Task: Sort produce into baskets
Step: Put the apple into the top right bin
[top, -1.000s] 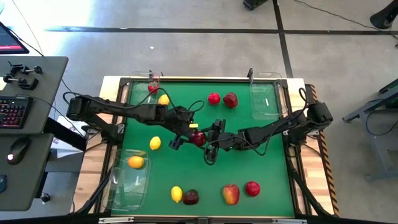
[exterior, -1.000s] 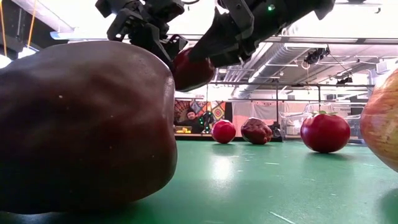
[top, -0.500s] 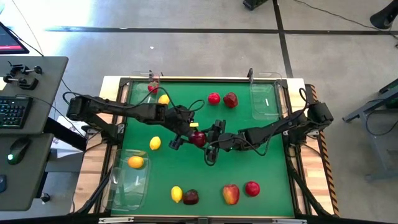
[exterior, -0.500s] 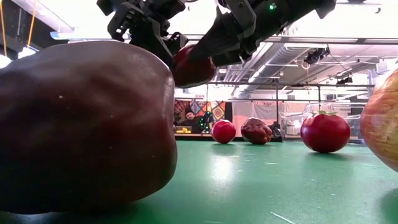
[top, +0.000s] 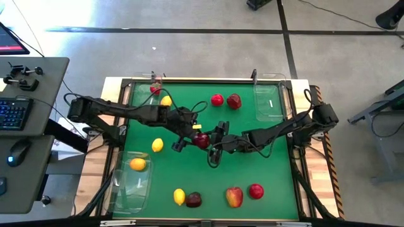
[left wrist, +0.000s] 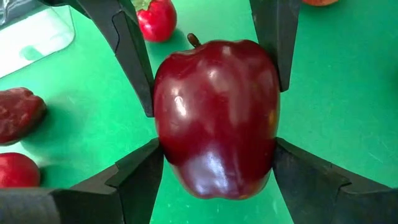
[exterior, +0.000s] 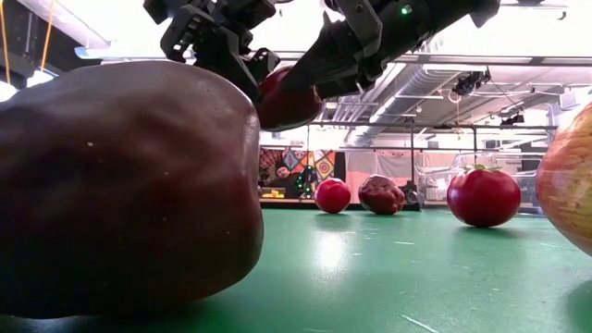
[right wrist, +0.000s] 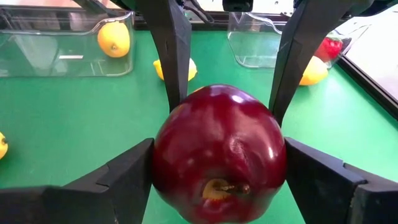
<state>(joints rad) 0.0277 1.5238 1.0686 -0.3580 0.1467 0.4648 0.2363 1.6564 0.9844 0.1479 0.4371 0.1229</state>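
Closing in a touch, the right gripper (top: 211,144) joins the left gripper (top: 189,133), both pinching one glossy dark red apple (top: 201,140) mid-frame above the green table (top: 265,157).

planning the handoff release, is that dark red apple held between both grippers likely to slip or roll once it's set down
The dark red apple looks glossy, with bright highlights, so it may slip against the narrow fingers. The left gripper and right gripper both flank it in mid-air, touching only small patches. Its rounded body would probably roll on the flat green table if let go carelessly.
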